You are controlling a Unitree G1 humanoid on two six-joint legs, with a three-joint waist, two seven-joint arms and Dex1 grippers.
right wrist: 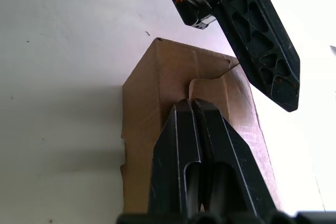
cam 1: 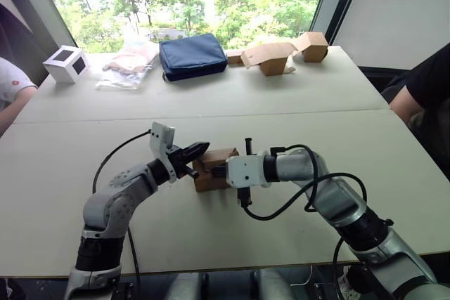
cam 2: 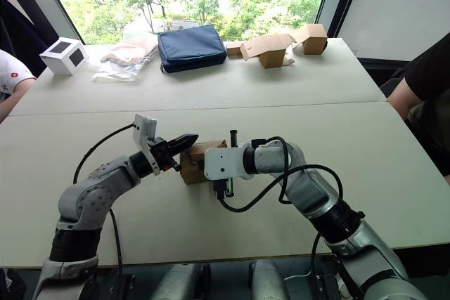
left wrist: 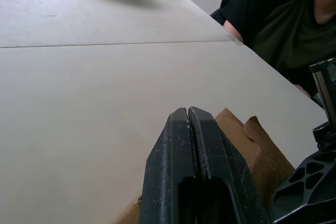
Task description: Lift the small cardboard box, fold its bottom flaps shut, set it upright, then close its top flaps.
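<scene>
The small cardboard box [cam 1: 209, 173] stands on the white table [cam 1: 295, 124], between my two grippers. My left gripper [cam 1: 202, 147] is shut, and its tips hover just over the box's upper left edge. From the right, my right gripper [right wrist: 190, 102] is shut with its tips pressed against the box, right on a curved, notched top flap [right wrist: 239, 108]. That flap lies folded down against the box. In the left wrist view, the box [left wrist: 247, 142] shows just behind the closed fingers [left wrist: 173, 145]. The bottom flaps are hidden.
Along the far edge sit a white cube with a dark window [cam 1: 65, 63], a plastic bag [cam 1: 130, 61], a blue pouch [cam 1: 191, 55] and two larger tan boxes [cam 1: 278, 57]. A person sits at each side of the table [cam 1: 422, 89].
</scene>
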